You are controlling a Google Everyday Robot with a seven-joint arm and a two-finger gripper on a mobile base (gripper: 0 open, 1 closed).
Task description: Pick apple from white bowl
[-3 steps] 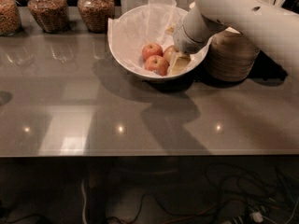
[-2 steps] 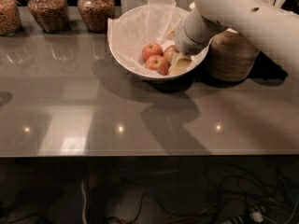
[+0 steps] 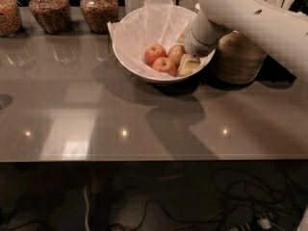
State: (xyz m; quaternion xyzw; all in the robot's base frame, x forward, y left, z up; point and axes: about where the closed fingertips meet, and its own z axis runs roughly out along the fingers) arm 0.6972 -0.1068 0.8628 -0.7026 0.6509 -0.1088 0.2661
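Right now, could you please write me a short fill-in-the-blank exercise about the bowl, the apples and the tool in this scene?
1. The white bowl holds ___ apples.
2. The tool is down inside the bowl, at the picture's ___ side.
3. The apple closest to the tool is the ___ of them.
4. Along the table's far edge stand ___ glass jars.
Missing words: three; right; palest; three.

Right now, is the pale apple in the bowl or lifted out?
In: the apple rests inside the white bowl among redder apples, the claw beside it.
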